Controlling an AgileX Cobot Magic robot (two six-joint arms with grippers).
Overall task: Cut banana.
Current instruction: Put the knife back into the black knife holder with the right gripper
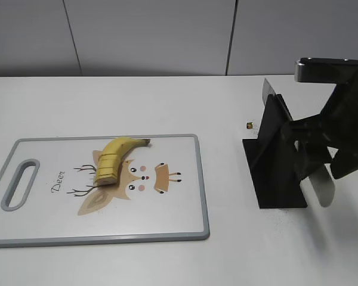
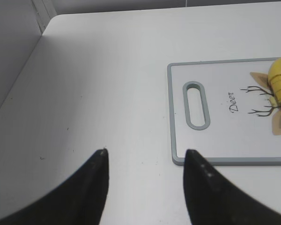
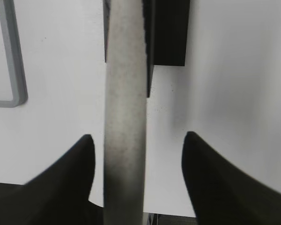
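The white surface has a cutting board on the left. On it lies the banana, thick end sliced, near the deer drawing. The right claw is well off to the right by the black knife stand, spread open around a grey handle. The left claw hangs open over bare surface, left of the board.

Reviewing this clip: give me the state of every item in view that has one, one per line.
banana: unpeeled, lying on the board, thick end cut into slices that sit together.
cutting board: flat on the table, holding the banana.
knife: in the black stand, handle between the open right fingers.
knife stand: upright on the table.
left gripper: open, empty, above the table.
right gripper: open, straddling the knife handle.
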